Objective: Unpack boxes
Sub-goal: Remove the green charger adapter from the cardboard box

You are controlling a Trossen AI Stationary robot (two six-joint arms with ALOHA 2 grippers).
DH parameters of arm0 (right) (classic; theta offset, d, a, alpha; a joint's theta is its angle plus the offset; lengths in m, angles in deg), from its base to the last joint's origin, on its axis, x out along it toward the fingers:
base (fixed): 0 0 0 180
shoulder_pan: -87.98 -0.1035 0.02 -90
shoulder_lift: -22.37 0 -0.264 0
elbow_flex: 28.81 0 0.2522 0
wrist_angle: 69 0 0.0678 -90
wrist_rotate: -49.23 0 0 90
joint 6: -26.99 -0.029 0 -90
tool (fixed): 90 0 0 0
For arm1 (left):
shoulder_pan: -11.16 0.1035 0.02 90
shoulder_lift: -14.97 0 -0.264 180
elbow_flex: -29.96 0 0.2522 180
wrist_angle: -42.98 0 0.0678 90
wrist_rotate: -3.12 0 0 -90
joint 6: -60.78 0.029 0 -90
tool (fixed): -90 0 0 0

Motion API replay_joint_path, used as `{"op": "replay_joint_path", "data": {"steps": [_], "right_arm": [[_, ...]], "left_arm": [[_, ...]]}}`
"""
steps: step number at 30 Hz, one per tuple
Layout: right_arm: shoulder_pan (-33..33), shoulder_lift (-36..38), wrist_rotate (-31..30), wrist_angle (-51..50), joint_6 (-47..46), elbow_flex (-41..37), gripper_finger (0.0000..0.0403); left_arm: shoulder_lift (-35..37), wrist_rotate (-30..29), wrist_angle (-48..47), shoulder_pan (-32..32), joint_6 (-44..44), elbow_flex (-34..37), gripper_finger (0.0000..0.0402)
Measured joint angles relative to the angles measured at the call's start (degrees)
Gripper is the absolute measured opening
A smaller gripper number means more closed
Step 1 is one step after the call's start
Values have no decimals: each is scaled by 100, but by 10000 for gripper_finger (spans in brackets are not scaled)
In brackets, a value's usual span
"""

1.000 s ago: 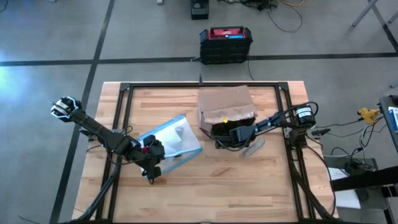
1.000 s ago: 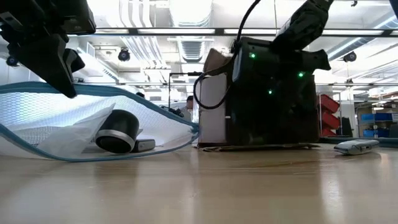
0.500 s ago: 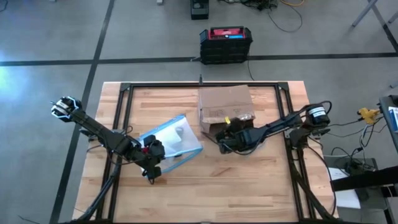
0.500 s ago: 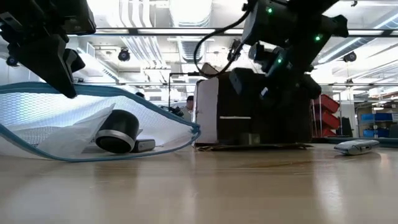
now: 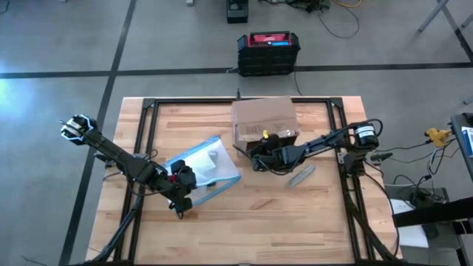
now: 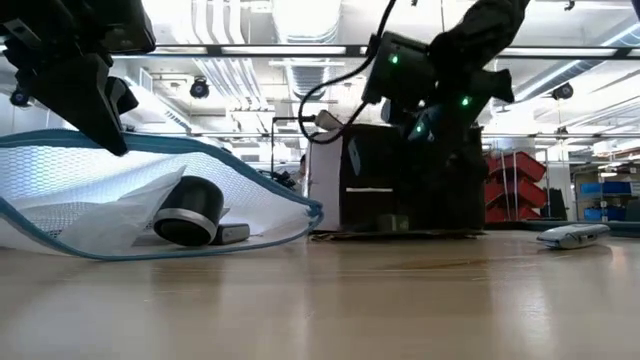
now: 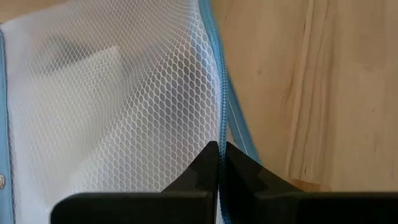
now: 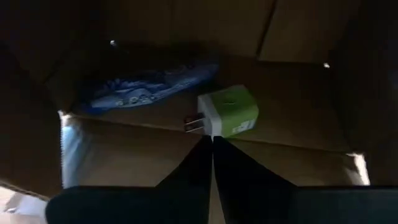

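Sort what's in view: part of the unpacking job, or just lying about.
Job:
cardboard box
green plug cube and blue packet inside it
right pincer, shut at the box
mesh pouch, pinched by left pincer

Lying about:
black-and-red case

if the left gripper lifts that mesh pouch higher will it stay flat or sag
Probably sag. The mesh pouch already drapes in a curve from where the shut left gripper pinches its blue edge, so it looks soft. The dark cylinder inside rests at the low point and would likely slide or roll toward wherever the pouch hangs lowest. It seems light otherwise.
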Motion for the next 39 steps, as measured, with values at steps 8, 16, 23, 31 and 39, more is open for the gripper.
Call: {"op": "replay_joint_path", "data": {"steps": [8,16,23,31,39], "right_arm": [[-48,-379,-130,693,779,0,0],[-378,-441,188,982,647,24,0],[-501,-458,146,1000,674,259,0],[314,-691,1008,992,1053,273,0],[-509,-597,2078,858,617,280,0]], "left_arm": [[0,0,13,0,91,2,0],[44,0,-52,0,107,2,0],[205,-171,-86,9,272,2,0],[401,-501,-70,24,407,2,0],[438,-262,-74,9,242,2,0]]}}
